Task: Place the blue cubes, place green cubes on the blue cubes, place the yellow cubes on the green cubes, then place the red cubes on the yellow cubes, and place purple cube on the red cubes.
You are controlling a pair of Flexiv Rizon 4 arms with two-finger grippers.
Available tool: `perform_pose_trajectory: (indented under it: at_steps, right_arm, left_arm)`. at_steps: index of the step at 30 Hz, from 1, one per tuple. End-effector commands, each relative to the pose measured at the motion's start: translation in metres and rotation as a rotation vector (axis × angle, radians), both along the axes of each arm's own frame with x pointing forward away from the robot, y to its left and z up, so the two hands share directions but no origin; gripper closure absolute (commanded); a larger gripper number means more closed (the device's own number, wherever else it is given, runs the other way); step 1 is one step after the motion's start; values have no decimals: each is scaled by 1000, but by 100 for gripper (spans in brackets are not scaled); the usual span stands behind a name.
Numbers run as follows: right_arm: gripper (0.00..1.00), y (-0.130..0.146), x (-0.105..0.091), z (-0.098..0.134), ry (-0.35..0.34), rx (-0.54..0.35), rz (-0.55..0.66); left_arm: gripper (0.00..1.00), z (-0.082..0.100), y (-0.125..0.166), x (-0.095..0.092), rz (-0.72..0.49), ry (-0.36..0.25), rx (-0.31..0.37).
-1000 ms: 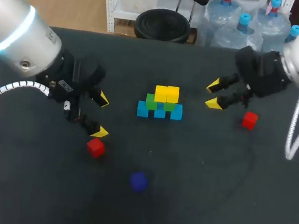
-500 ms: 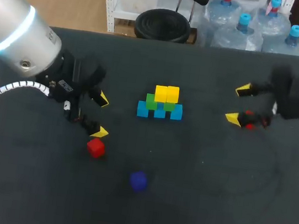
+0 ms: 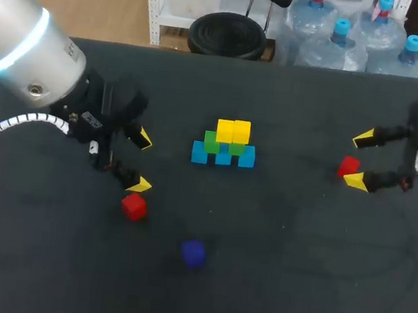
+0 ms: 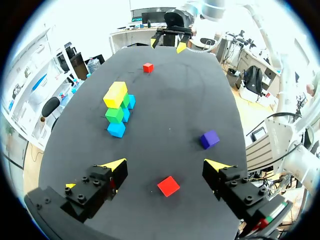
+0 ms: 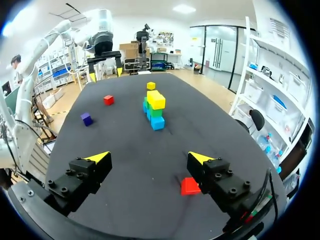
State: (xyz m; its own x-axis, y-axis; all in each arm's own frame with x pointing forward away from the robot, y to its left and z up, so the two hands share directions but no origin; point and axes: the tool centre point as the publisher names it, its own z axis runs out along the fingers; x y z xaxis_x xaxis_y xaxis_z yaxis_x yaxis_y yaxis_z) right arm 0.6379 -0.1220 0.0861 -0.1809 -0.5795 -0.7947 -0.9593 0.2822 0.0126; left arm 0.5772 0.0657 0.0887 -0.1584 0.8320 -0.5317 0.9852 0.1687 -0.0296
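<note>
At the table's centre stands a stack: blue cubes (image 3: 223,156) in a row, green cubes (image 3: 212,142) on them, two yellow cubes (image 3: 233,131) on top. In the left wrist view the same stack (image 4: 115,112) lies ahead of the fingers, to one side. My left gripper (image 3: 142,162) is open, with a red cube (image 3: 133,206) lying loose just in front of its near tip. That red cube (image 4: 168,186) rests on the table, outside the open fingers. My right gripper (image 3: 360,159) is open well above a second red cube (image 3: 348,167), which rests on the table. A purple cube (image 3: 193,253) lies near the front.
The dark table (image 3: 293,277) has free room at the front right and between the stack and each gripper. The purple cube (image 4: 209,139) lies ahead of my left gripper's (image 4: 165,165) one finger. My right gripper (image 5: 149,157) faces the stack (image 5: 156,111) end-on.
My right arm has drawn back to the right, away from the stack, its fingers have spread wider and now hover well above the right red cube. The left arm has not moved.
</note>
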Motion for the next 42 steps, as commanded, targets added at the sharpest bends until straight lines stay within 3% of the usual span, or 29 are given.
perform_pose_trajectory:
  at_steps: [1, 9, 16, 18, 23, 29, 35, 42]
  right_arm:
    - [0, -3, 1, 3, 5, -1, 4]
    - [0, -3, 1, 3, 5, -1, 4]
    - [0, -3, 1, 3, 5, -1, 4]
    - [0, -3, 1, 3, 5, -1, 4]
    - [0, -3, 1, 3, 5, -1, 4]
    - [0, -3, 1, 3, 5, -1, 4]
    - [0, -3, 1, 3, 5, -1, 4]
    - [0, -3, 1, 3, 5, -1, 4]
  left_arm:
    - [0, -1, 1, 1, -5, 0, -5]
    - [0, -1, 1, 1, -5, 0, -5]
    - [0, 8, 39, 4, 89, -81, 14]
    - [0, 8, 47, 8, 140, -94, 60]
    - [0, 6, 65, 22, 314, -108, 80]
    - [0, -2, 74, 44, 378, -139, 73]
    - [0, -8, 84, 69, 364, -160, 65]
    - [0, -17, 107, 103, 341, -140, 94]
